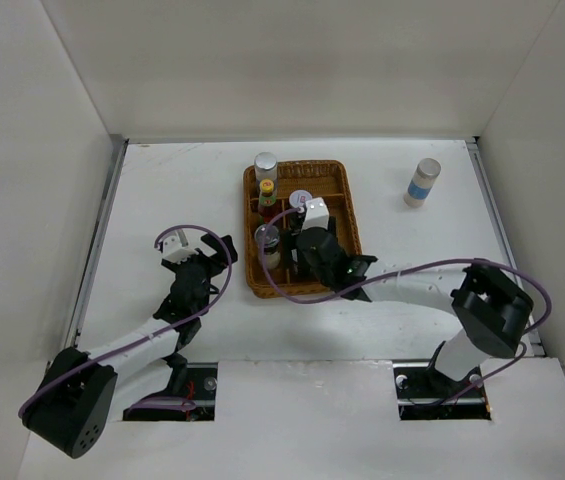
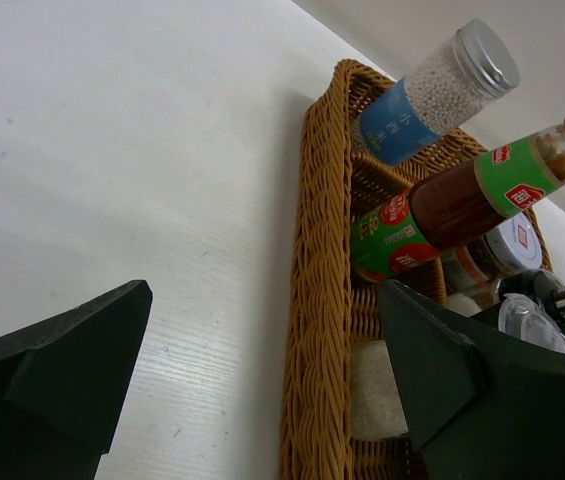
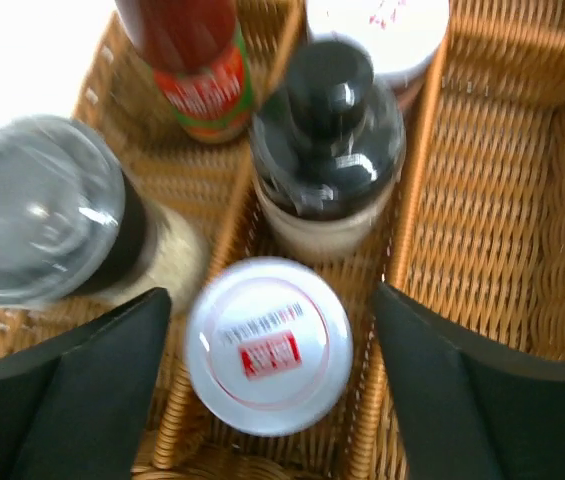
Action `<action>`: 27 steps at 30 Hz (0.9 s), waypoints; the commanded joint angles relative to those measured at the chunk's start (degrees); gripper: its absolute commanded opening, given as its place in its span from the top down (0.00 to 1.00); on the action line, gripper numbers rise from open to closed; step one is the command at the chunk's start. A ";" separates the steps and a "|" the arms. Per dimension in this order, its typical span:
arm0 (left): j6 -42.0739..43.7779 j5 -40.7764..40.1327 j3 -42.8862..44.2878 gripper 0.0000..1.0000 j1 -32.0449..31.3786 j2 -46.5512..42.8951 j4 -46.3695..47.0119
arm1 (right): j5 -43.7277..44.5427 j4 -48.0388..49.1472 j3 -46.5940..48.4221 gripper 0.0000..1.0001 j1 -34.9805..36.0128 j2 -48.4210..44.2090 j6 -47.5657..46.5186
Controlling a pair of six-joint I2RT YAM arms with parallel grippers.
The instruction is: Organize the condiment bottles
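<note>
The condiment bottles stand mostly in the wicker tray at the middle of the tabletop. We count one outside it, the blue-banded pale jar, upright and well apart to the tray's right. In the tray's left lane we see the silver-lidded jar at the far end, the yellow-capped dark sauce bottle just beside it, and a clear-topped grinder nearer the arms. The sauce bottle carries a red and green label. In the middle lane the black-capped bottle stands between a white-lidded shaker on the near side and a second white lid on the far side. The right tool hangs over the middle lane, its fingers spread to either side of the white-lidded shaker, and we see a gap on each side of the lid. The left tool is spread too, with nothing between its fingers, low over the tabletop near the tray's left rim.
</note>
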 commanded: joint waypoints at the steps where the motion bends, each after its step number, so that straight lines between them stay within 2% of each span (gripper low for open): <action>1: -0.61 1.03 1.86 0.00 0.37 -0.22 2.20 | 1.06 5.20 2.27 0.08 -1.08 -5.73 -1.88; 5: -0.61 0.59 1.50 0.00 0.55 -0.49 2.46 | 1.32 5.02 0.42 0.02 -4.59 -13.11 -1.89; 11: -0.70 0.77 1.68 0.00 0.28 -0.49 2.37 | 7.46 6.69 -0.46 0.00 -20.83 -17.79 -1.88; 17: -0.79 1.12 1.59 0.00 0.37 -1.36 1.93 | 9.24 5.21 4.37 0.00 -38.77 -12.44 -4.78; 22: -0.96 1.65 1.86 0.00 0.55 0.22 2.37 | 2.31 0.29 10.95 0.00 -46.07 -3.65 -4.88; 27: -1.05 1.47 1.50 0.00 0.81 -0.13 2.72 | -4.47 -1.04 16.14 0.00 -49.68 2.07 -4.52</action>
